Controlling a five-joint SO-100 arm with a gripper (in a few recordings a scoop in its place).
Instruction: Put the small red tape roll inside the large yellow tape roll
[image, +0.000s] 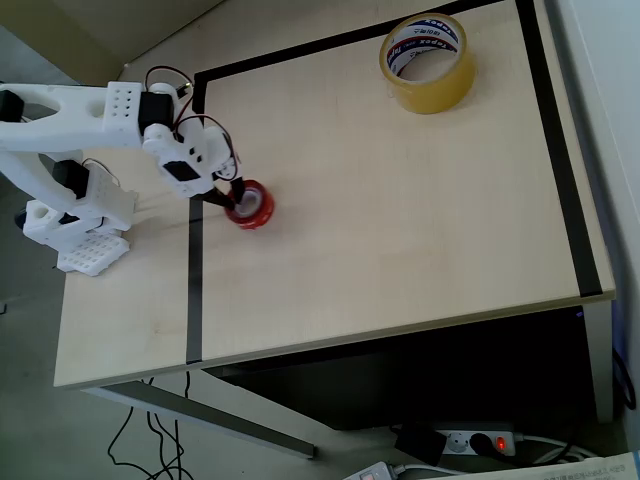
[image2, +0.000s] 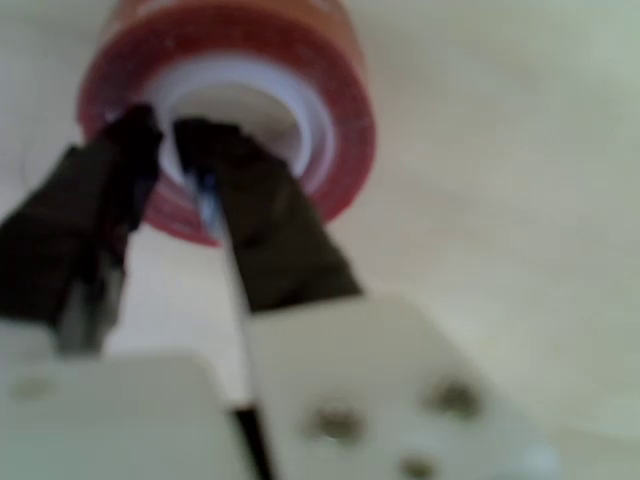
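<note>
The gripper (image2: 165, 150) has its two dark fingers pinched across the near wall of the small red tape roll (image2: 235, 105), one finger (image2: 260, 230) reaching into the whitish core and the other pressed on the red outside, so the jaws are closed narrow on that wall. From above, the gripper (image: 228, 195) meets the small red tape roll (image: 250, 205) close to the left edge of the tabletop (image: 400, 230), just right of the black tape line (image: 195, 290) that runs down that side; whether the roll rests on the wood or is raised slightly I cannot tell. The white arm (image: 110, 115) stretches in from its base at the tabletop's left edge. The large yellow tape roll (image: 428, 62) lies flat near the far right corner, well apart from the red one, its printed white core facing up.
</note>
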